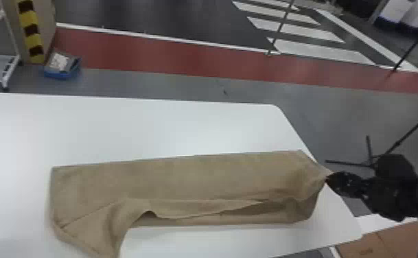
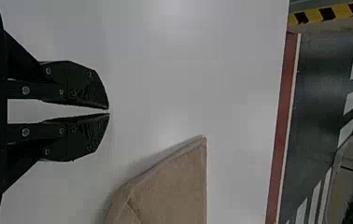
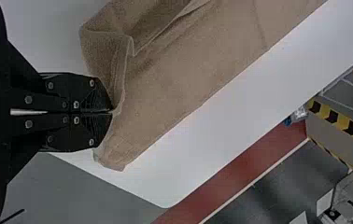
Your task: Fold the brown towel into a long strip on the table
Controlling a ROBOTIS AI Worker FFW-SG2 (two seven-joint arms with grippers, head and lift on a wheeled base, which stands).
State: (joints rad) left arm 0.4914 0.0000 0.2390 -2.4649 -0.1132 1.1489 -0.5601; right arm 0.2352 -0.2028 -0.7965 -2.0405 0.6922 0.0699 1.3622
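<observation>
Across the white table (image 1: 149, 127) lies the brown towel (image 1: 184, 175), long from left to right, with an uneven upper layer, an open fold along its near side and its near left part running past the bottom edge. At its right end my right gripper (image 1: 328, 178) pinches a corner, drawn to a point. The right wrist view has that gripper (image 3: 113, 112) shut on the edge of the towel (image 3: 184, 88). My left gripper (image 2: 109, 111) is shut with nothing between its fingertips, over bare table, apart from the towel's left end (image 2: 174, 186).
The table's right edge (image 1: 295, 132) runs close by the towel's right end. Cardboard (image 1: 386, 240) sits at the lower right, below the right arm. Beyond the table stand a black stand (image 1: 371, 163) and a blue bin (image 1: 62, 72) on the floor.
</observation>
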